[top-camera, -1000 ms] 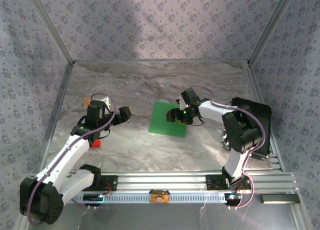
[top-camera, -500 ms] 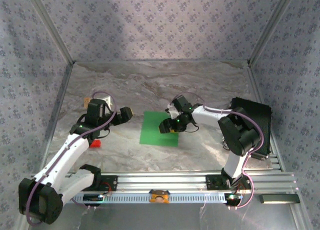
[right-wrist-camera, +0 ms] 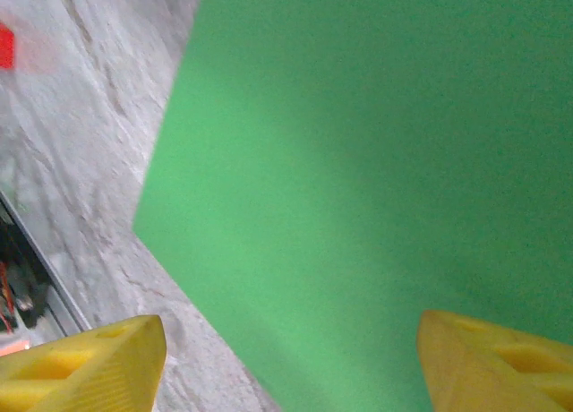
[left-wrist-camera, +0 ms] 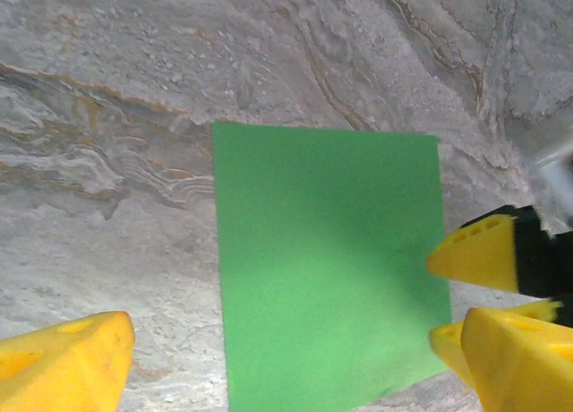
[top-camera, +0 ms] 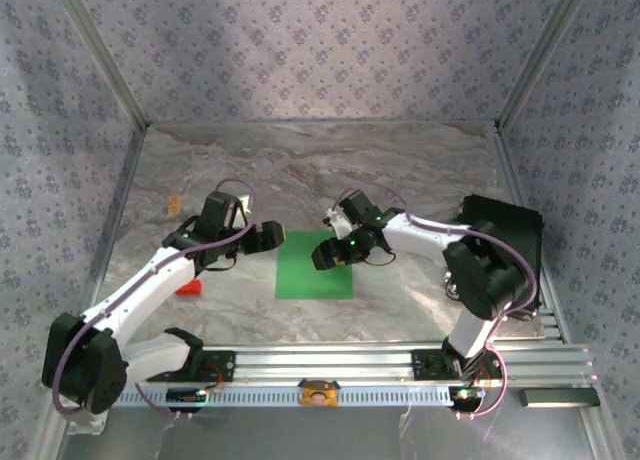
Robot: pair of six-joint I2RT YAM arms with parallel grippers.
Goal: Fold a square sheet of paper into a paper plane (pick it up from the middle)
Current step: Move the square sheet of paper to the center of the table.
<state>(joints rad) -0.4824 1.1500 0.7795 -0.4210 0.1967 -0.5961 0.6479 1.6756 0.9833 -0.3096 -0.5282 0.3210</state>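
The square sheet of paper (top-camera: 312, 268) is bright green and lies flat on the marble table, unfolded. My right gripper (top-camera: 335, 252) hangs open over the sheet's right part. In the right wrist view the sheet (right-wrist-camera: 376, 161) spreads below the right gripper (right-wrist-camera: 295, 367), one fingertip (right-wrist-camera: 501, 363) over paper and the other over bare table. My left gripper (top-camera: 263, 238) is open just off the sheet's upper left corner. From the left wrist, the sheet (left-wrist-camera: 327, 260) lies ahead of the left gripper (left-wrist-camera: 295, 367), with the right arm's yellow fingers (left-wrist-camera: 474, 255) at its right edge.
A small red block (top-camera: 190, 287) lies left of the sheet beside the left arm, also seen as the red block (right-wrist-camera: 4, 47). A black ribbed box (top-camera: 505, 250) stands at the right wall. A small tan piece (top-camera: 174, 202) sits far left. The metal rail (top-camera: 320, 365) runs along the near edge.
The sheet has slid left across the table along with the right gripper. The left arm has swung right, bringing its gripper up to the sheet's left edge.
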